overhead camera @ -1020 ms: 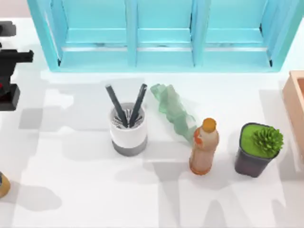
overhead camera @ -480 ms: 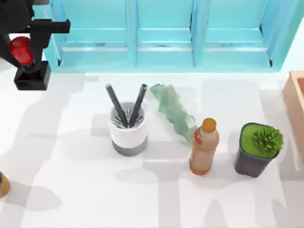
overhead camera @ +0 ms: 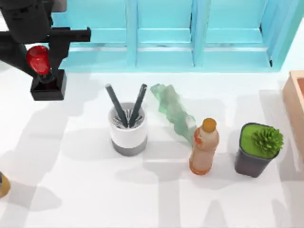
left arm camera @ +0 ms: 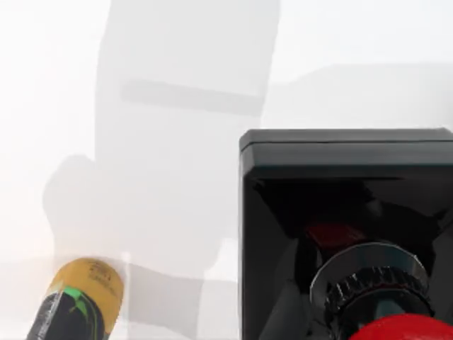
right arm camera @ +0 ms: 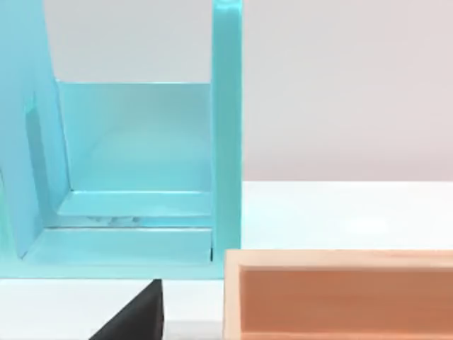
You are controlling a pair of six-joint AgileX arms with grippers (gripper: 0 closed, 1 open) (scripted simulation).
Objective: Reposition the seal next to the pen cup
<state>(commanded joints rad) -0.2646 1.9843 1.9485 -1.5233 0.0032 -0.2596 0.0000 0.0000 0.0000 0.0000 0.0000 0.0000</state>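
My left gripper (overhead camera: 40,54) is shut on the seal (overhead camera: 43,76), holding its red knob with the square black base hanging below, above the table at the far left. The left wrist view shows the seal (left arm camera: 347,234) close up, black base and red knob edge. The pen cup (overhead camera: 128,129), white with a grey bottom band and two dark pens, stands right of and nearer than the seal, well apart from it.
A turquoise shelf unit (overhead camera: 161,33) spans the back. A crumpled green sheet (overhead camera: 175,114), an orange-capped bottle (overhead camera: 204,147) and a dark pot with a green plant (overhead camera: 257,149) stand right of the cup. A wooden box (overhead camera: 297,107) is at the right edge; a yellow-capped bottle (left arm camera: 74,304) lies low left.
My left gripper has carried the seal rightward and toward the front, closer to the pen cup. Nothing else moved.
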